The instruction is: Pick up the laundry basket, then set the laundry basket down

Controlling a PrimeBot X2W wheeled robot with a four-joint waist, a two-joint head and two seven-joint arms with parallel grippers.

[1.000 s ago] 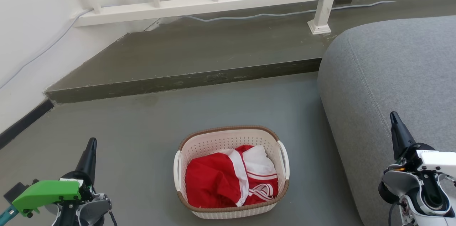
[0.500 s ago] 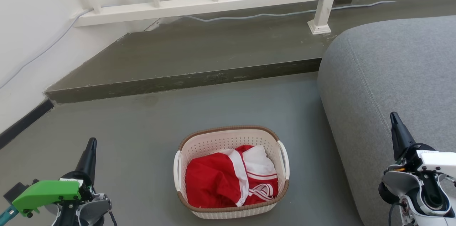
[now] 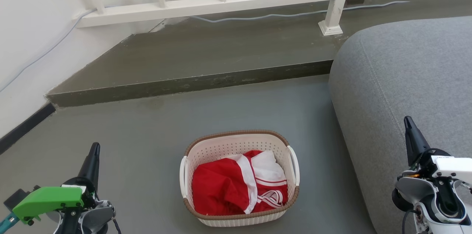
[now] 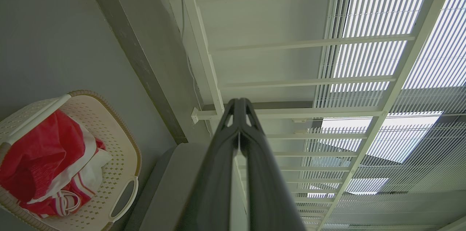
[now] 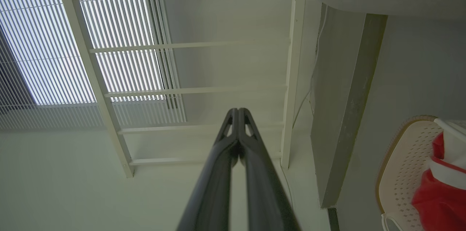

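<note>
Two pincers, both clenched on nothing: left pincer near left, right pincer near right over the grey sofa. The laundry basket sits on the floor between them, red-and-white clothes inside, one loop handle facing each side. Left arm looks slightly nearer, I'd say.
</note>
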